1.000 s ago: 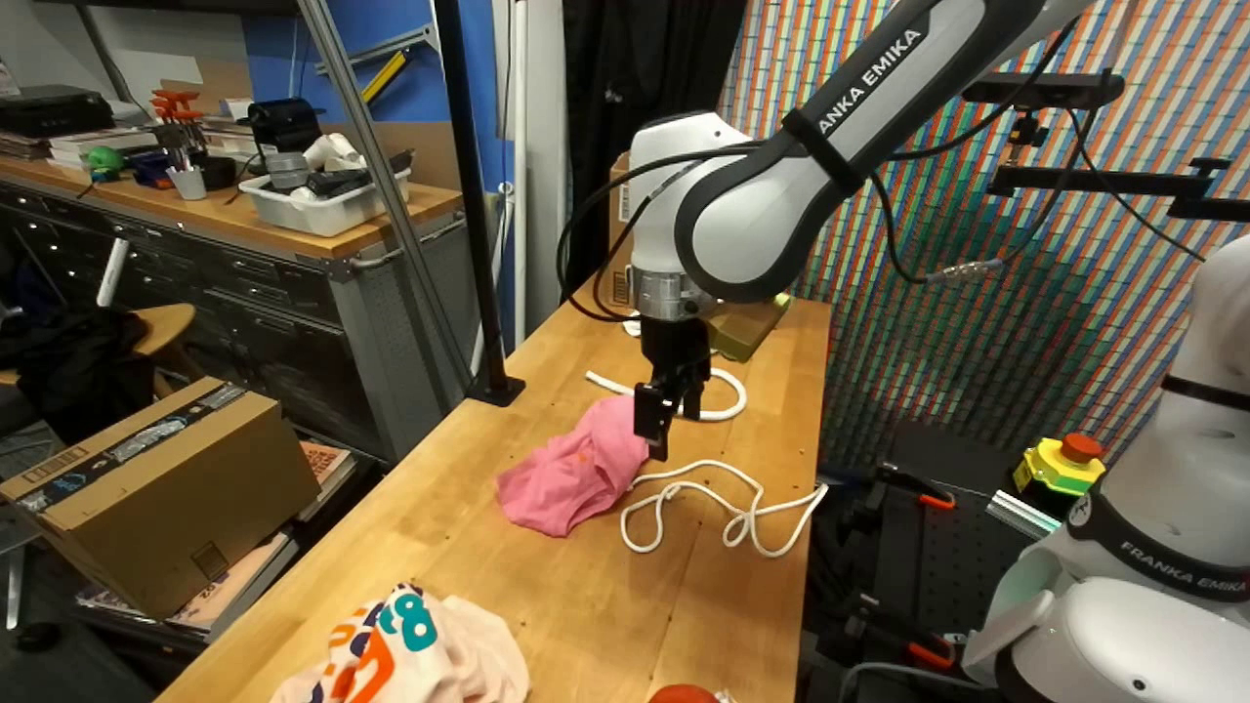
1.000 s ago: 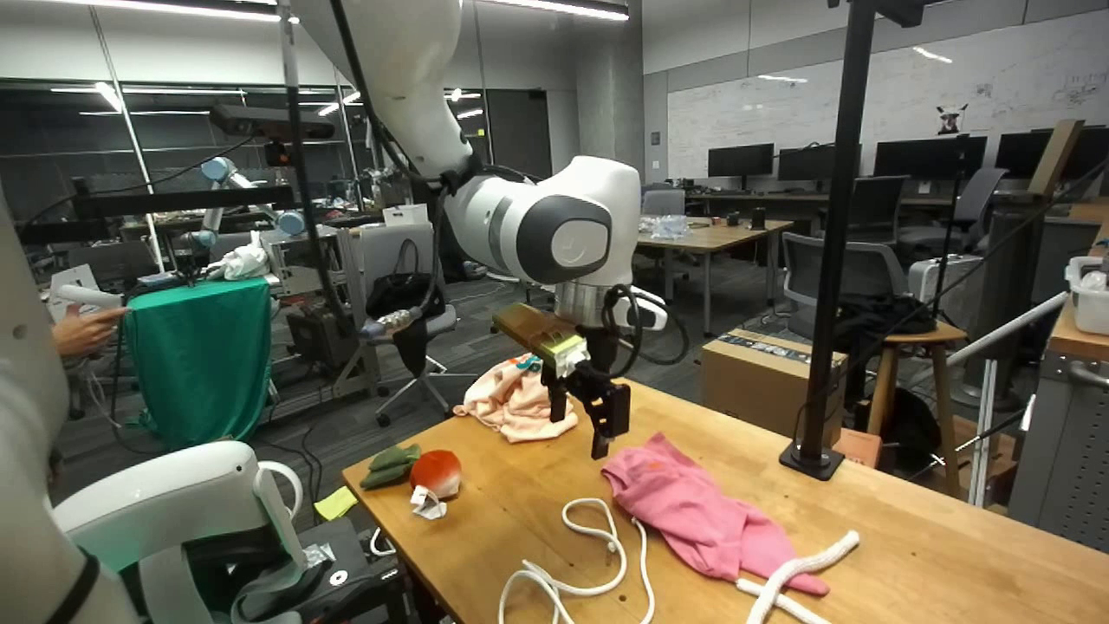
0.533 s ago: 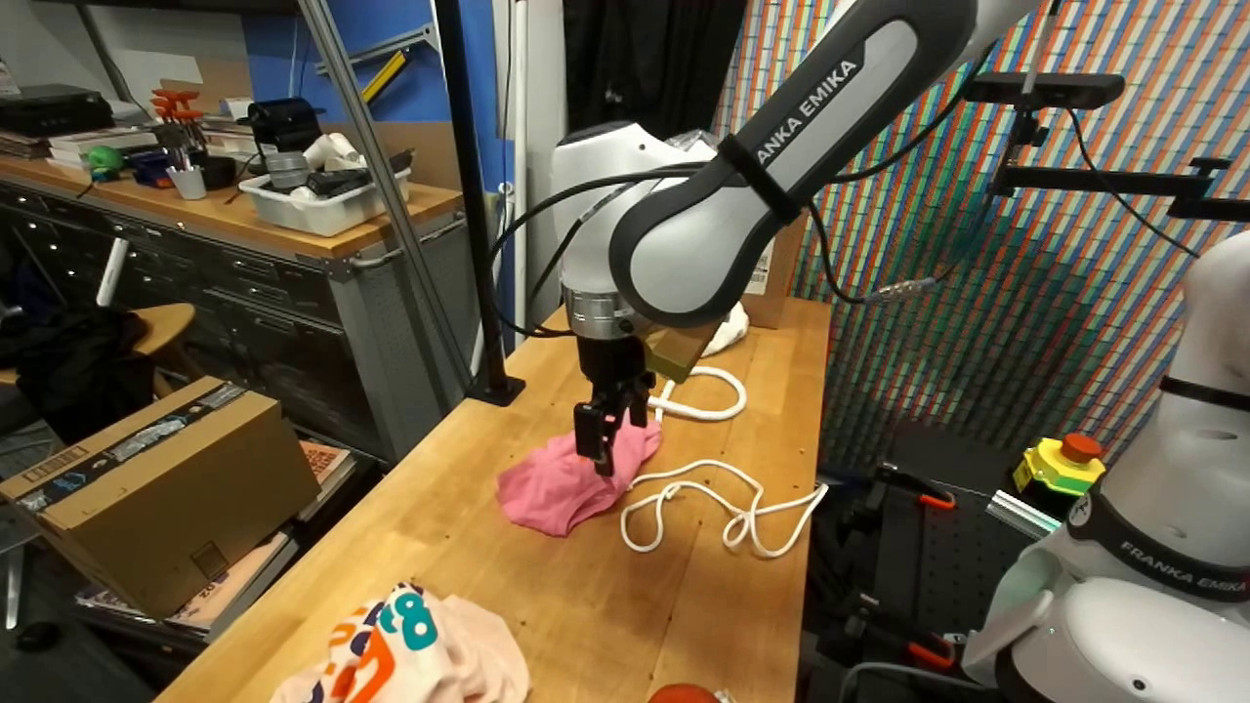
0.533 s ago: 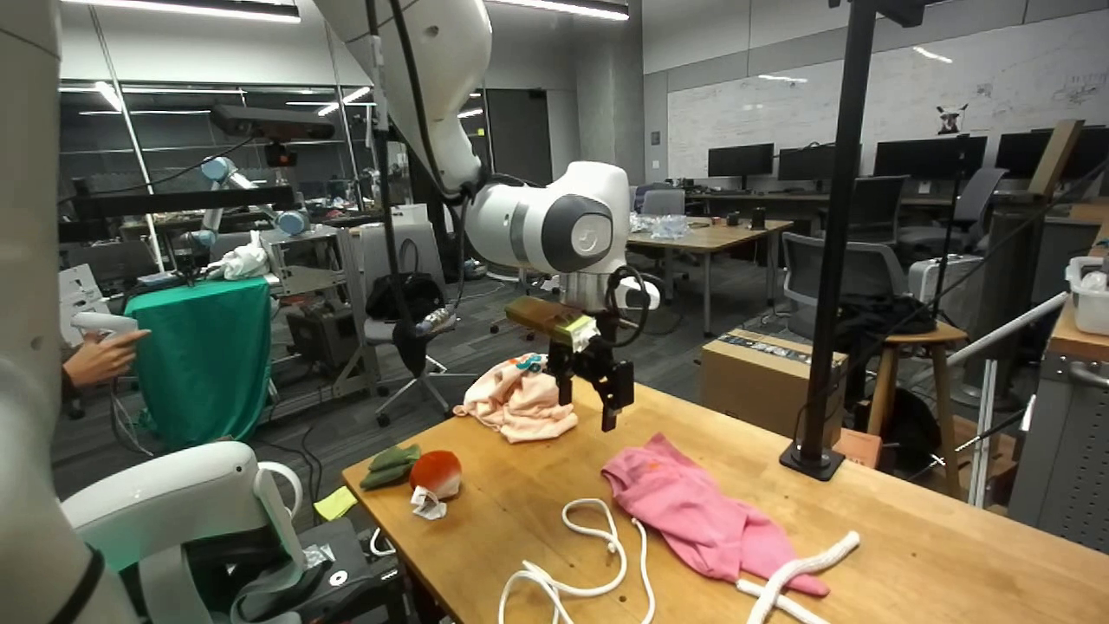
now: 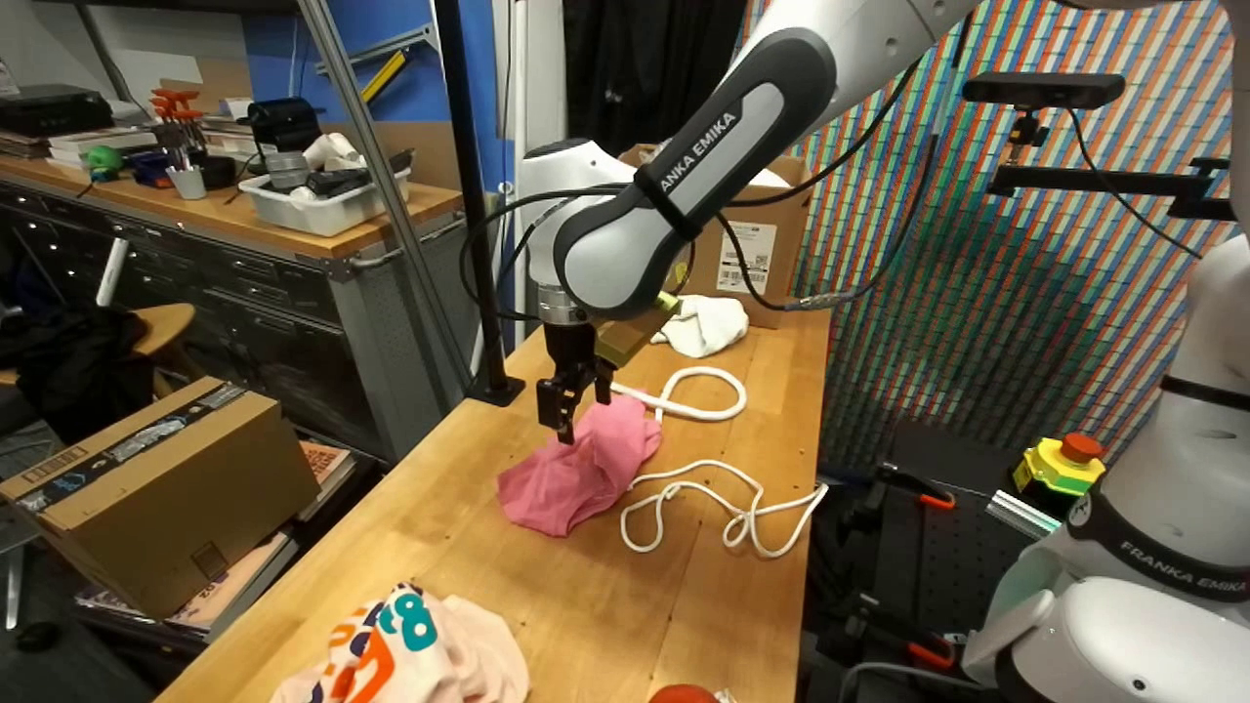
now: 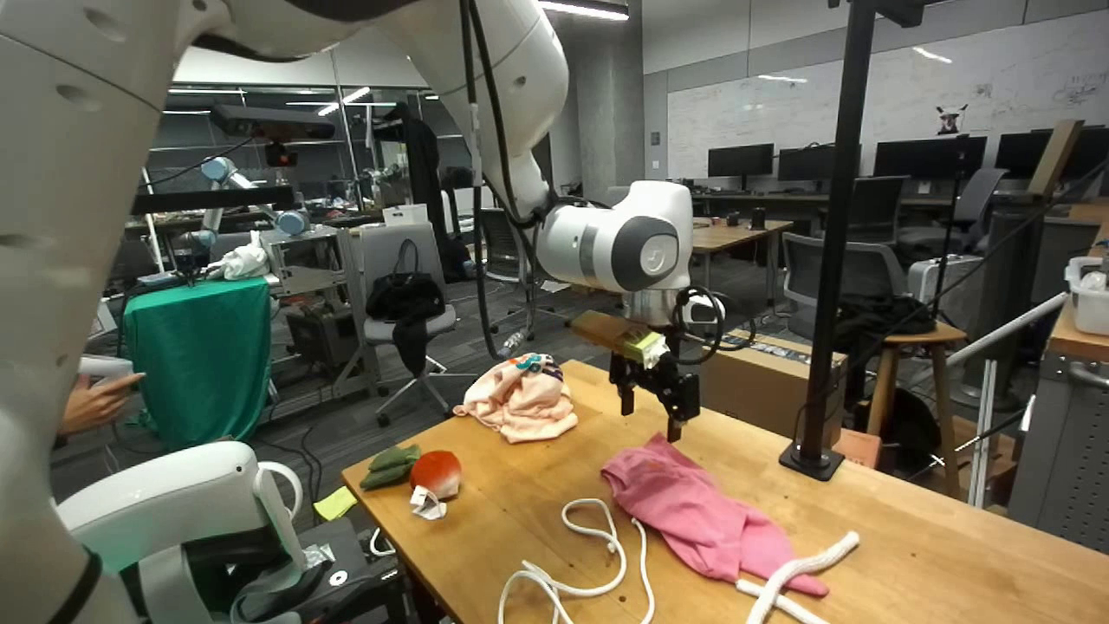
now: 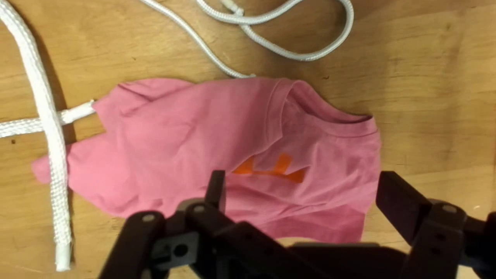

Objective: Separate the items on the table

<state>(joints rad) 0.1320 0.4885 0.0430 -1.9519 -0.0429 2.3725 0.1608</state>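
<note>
Worktop [image 5: 605,596]: we judge the separating partly done; the outer pieces lie apart, the middle group does not.
Pink T-shirt [image 7: 232,120]: in the middle stretch, nearer the long edge where the black post [image 6: 833,260] stands; we have this left to free.
Claw [image 7: 300,174]: jaws wide apart, gripping nothing, above the T-shirt's printed collar end; we expect a grasp there next.
Thick white rope [image 7: 58,174]: one end lies across the T-shirt's narrow tip, the other appears to touch its hem; left to part.
Thin white rope [image 7: 304,57]: looped between the T-shirt and the opposite long edge; one end comes up to the T-shirt, touching or not we cannot tell.
Peach garment [image 6: 520,407]: at a short edge, by its post-side corner, well apart from the T-shirt; we call it done.
Red-and-white soft toy [image 6: 437,472]: just beside the green fabric piece [image 6: 390,468], near that short edge's other corner; we may want more room between them.
White cloth [image 5: 708,327]: toward the opposite short edge, just beside the cardboard box [image 5: 787,259], apart from both ropes; seemingly done.
</note>
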